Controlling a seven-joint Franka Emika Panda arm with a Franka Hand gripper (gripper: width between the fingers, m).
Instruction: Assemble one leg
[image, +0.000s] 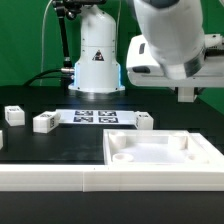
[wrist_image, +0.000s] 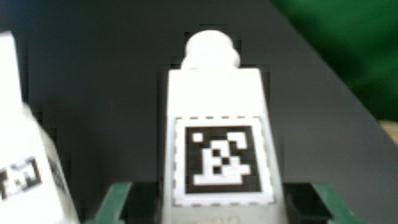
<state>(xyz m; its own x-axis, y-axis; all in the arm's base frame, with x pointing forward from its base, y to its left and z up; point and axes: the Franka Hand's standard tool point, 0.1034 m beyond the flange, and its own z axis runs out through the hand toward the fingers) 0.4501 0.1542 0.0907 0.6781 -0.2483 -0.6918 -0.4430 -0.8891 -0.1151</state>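
Note:
In the wrist view a white leg (wrist_image: 217, 120) with a black-and-white marker and a rounded peg at its far end lies between my green fingers (wrist_image: 125, 200). My gripper (wrist_image: 221, 205) is shut on the leg. In the exterior view the gripper (image: 186, 94) hangs above the table, behind the large white panel (image: 195, 150). The held leg shows there just below the hand. Four more legs lie on the black table: at the left edge, at the far left (image: 12, 115), left of middle (image: 45, 122), and behind the panel (image: 143, 121).
The marker board (image: 95, 117) lies at the back middle, in front of the robot base (image: 97, 55). A white rail (image: 50, 180) runs along the table's front. Another white piece with a marker (wrist_image: 22, 150) shows beside the held leg in the wrist view.

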